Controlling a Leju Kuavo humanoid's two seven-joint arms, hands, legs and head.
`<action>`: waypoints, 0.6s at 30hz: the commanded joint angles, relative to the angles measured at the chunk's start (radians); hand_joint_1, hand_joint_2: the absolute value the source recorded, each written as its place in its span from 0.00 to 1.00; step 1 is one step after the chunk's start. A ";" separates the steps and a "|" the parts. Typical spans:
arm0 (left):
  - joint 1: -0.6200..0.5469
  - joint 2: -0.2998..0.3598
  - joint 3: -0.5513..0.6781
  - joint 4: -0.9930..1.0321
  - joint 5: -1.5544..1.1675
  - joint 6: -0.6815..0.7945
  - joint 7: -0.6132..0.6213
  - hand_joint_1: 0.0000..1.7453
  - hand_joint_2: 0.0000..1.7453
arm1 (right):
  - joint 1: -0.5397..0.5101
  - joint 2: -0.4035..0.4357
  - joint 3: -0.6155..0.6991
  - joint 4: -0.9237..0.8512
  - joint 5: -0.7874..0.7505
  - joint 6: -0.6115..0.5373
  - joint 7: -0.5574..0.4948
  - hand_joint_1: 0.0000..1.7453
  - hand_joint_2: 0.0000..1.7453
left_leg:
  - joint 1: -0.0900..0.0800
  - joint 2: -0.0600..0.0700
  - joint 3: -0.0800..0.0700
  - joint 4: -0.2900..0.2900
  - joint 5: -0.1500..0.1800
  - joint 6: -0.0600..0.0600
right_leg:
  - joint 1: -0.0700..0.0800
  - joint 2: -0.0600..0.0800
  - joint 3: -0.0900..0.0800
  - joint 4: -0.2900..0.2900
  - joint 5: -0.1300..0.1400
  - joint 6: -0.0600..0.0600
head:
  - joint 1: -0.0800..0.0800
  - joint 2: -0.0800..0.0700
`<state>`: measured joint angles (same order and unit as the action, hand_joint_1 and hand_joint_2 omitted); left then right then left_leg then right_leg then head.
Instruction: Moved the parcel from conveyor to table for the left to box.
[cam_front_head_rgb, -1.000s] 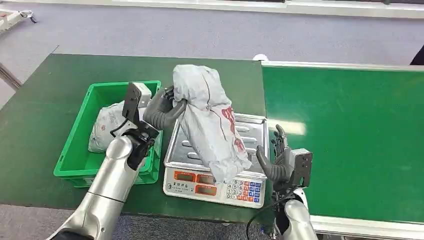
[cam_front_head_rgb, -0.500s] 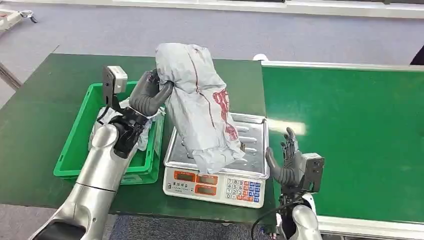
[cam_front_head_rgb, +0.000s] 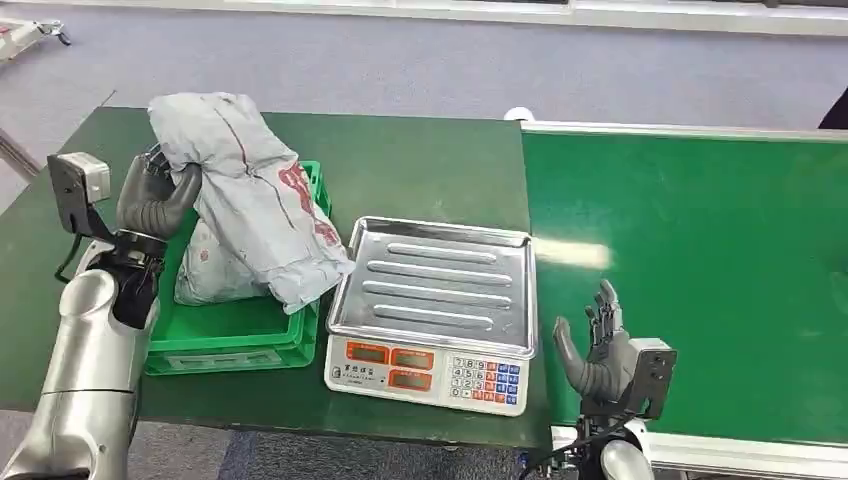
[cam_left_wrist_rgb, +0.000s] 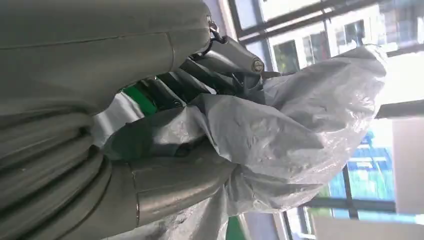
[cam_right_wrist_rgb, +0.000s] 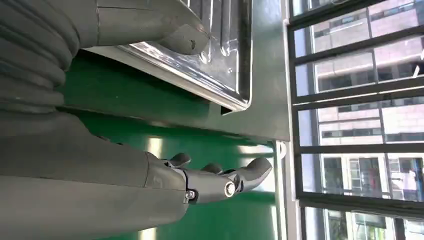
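My left hand (cam_front_head_rgb: 152, 195) grips the top of a grey plastic parcel (cam_front_head_rgb: 250, 195) with red print and holds it tilted over the green box (cam_front_head_rgb: 225, 340). The parcel's lower end hangs over the box's right rim, and another grey parcel (cam_front_head_rgb: 215, 265) lies in the box. In the left wrist view the grey parcel (cam_left_wrist_rgb: 280, 135) is bunched between the thumb and dark fingers (cam_left_wrist_rgb: 200, 75). My right hand (cam_front_head_rgb: 598, 350) hangs open, fingers spread, near the front edge between the scale and the conveyor (cam_front_head_rgb: 700, 260), holding nothing.
A weighing scale (cam_front_head_rgb: 432, 300) with a bare steel tray stands just right of the box. The dark green table (cam_front_head_rgb: 420, 170) lies behind them. The conveyor belt fills the right side. Grey floor lies beyond the table.
My left hand has carried the parcel from above the scale tray leftwards to over the green box. The scale tray is now bare. My right hand has moved slightly right.
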<state>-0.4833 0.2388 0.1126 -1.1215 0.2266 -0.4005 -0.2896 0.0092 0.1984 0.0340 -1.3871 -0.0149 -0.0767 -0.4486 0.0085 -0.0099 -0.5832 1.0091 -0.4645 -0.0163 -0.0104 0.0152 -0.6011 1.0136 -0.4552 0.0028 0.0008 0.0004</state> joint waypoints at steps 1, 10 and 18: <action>-0.015 -0.007 0.091 0.111 -0.014 0.007 -0.010 1.00 1.00 | 0.006 -0.017 -0.028 -0.013 0.000 -0.010 0.000 0.00 1.00 | 0.000 0.001 0.003 -0.002 0.000 0.001 | 0.000 -0.001 0.004 -0.003 0.001 0.000 | 0.000 0.000; -0.015 -0.006 0.107 0.133 -0.051 0.035 -0.009 0.00 1.00 | 0.015 -0.017 -0.022 -0.025 0.002 -0.023 0.007 0.00 1.00 | 0.001 0.001 0.007 -0.006 0.001 0.001 | 0.001 -0.003 0.007 -0.007 0.002 -0.001 | 0.000 0.000; -0.003 -0.023 0.104 0.147 -0.099 0.065 -0.025 0.00 1.00 | 0.013 -0.019 -0.008 -0.023 0.003 -0.033 0.013 0.00 1.00 | 0.000 0.000 0.004 -0.003 0.001 0.001 | 0.001 -0.003 0.005 -0.004 0.001 -0.001 | 0.000 0.000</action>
<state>-0.4719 0.2522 0.1797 -1.0441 0.1621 -0.3544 -0.3055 0.0331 0.1980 0.0317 -1.4199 -0.0095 -0.1019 -0.4444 0.0084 -0.0097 -0.5832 1.0094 -0.4644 -0.0166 -0.0095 0.0152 -0.6012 1.0135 -0.4544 0.0020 0.0008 0.0004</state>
